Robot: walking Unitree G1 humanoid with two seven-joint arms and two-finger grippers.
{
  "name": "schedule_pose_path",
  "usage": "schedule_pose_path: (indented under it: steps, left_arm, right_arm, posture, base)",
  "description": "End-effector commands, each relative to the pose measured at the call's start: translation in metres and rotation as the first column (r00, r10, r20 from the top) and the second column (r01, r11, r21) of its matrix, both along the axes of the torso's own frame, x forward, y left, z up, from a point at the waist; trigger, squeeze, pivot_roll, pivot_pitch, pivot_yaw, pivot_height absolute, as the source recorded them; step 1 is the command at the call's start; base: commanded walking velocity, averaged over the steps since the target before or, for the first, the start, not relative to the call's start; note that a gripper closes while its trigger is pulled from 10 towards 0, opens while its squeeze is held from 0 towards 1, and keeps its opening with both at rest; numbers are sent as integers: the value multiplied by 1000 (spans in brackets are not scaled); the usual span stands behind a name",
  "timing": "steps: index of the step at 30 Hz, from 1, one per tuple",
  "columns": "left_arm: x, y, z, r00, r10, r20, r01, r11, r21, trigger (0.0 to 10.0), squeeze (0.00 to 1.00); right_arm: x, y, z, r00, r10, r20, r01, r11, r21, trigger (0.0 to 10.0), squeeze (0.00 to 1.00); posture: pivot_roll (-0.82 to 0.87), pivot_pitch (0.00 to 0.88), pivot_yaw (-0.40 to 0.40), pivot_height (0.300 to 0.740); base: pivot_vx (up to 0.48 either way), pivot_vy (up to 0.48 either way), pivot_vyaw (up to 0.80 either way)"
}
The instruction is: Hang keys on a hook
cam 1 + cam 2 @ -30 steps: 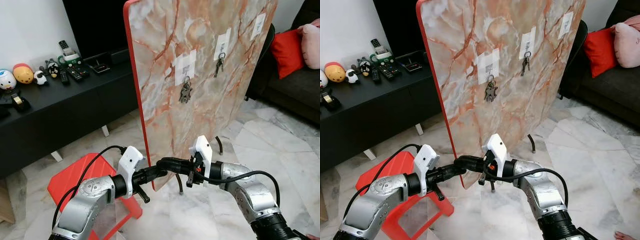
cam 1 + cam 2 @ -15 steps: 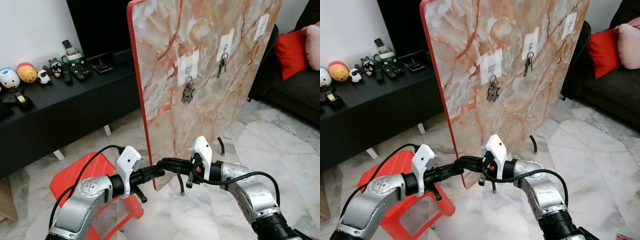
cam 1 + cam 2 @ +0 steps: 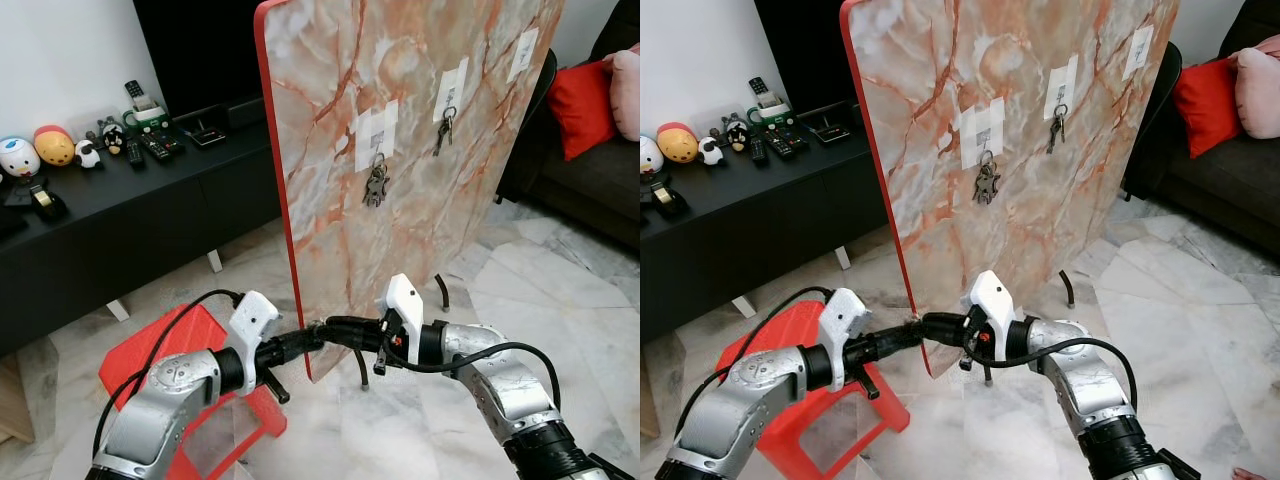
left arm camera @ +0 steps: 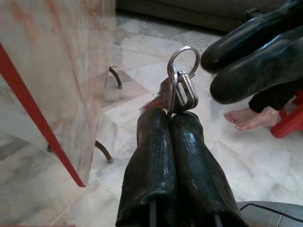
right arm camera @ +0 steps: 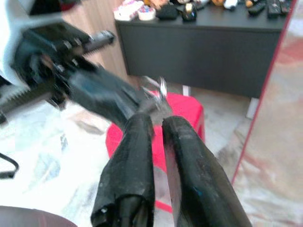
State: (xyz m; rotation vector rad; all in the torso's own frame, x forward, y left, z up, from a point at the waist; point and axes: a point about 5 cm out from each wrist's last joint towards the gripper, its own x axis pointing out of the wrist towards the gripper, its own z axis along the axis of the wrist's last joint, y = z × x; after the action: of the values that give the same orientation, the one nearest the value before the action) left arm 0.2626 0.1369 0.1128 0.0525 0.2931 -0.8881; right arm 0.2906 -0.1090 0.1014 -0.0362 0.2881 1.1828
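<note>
Two pincers are tip to tip low before the tilted red-edged marble-patterned board (image 3: 420,150). The left pincer (image 4: 171,118) is clenching a silver key bunch with a ring (image 4: 180,87), while the right pincer (image 5: 152,124), fingers slightly parted, has let go of it and is drawing back.

The left gripper (image 3: 312,333) and right gripper (image 3: 330,328) have begun to part, fingertips still close.

Red stool (image 3: 160,350), black cabinet (image 3: 120,230), red cushion (image 3: 578,100), bare foot (image 4: 246,119)
</note>
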Motion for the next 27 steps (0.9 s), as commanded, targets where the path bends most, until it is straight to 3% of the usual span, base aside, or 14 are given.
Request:
schedule_pose_path:
  steps: [1, 13, 14, 20, 23, 25, 26, 27]
  left_arm:
    - [1, 4, 0, 1000, 9, 5, -9, 1000, 16, 0, 0]
    - [-1, 11, -7, 1000, 6, -2, -6, 995, 102, 0, 0]
    - [-2, 11, -9, 1000, 2, -3, -2, 994, 112, 0, 0]
    - [-3, 15, -14, 1000, -12, 4, 11, 984, 180, 0, 0]
    - [-3, 16, -15, 1000, -8, 1, 7, 982, 190, 0, 0]
    - [-2, 21, -21, 1000, 15, -7, -13, 971, 239, 0, 0]
    - [-1, 27, -28, 999, 47, -20, -39, 957, 287, 0, 0]
    - [-1, 30, -32, 998, 64, -27, -53, 950, 309, 0, 0]
  right_arm:
    - [3, -1, 0, 1000, -17, 15, 17, 1000, -15, 10000, 0]
    - [5, -3, 0, 999, -38, 9, 38, 999, 8, 10000, 0]
    - [6, -3, 0, 999, -40, 10, 40, 999, 11, 10000, 1000]
    - [7, -3, 6, 999, -44, 16, 43, 997, 61, 10000, 1000]
    - [8, -3, 6, 998, -55, 19, 53, 997, 61, 10000, 1000]
    - [11, -6, 6, 996, -82, 30, 80, 996, 40, 10000, 1000]
    - [12, -7, 4, 995, -92, 33, 91, 995, 28, 10000, 0]
    - [12, -8, 4, 995, -92, 33, 91, 996, 25, 10000, 0]
  posture:
    - [33, 0, 21, 740]
    - [34, 0, 23, 740]
    - [33, 0, 24, 740]
    - [34, 0, 24, 740]
    - [32, 0, 25, 740]
    - [35, 0, 25, 740]
    - [35, 0, 25, 740]
    - [35, 0, 25, 740]
  base:
    - [0, 0, 0]
    - [0, 0, 0]
    - [0, 0, 0]
    - [0, 0, 0]
    - [0, 0, 0]
    - [0, 0, 0]
    - [0, 0, 0]
    - [0, 0, 0]
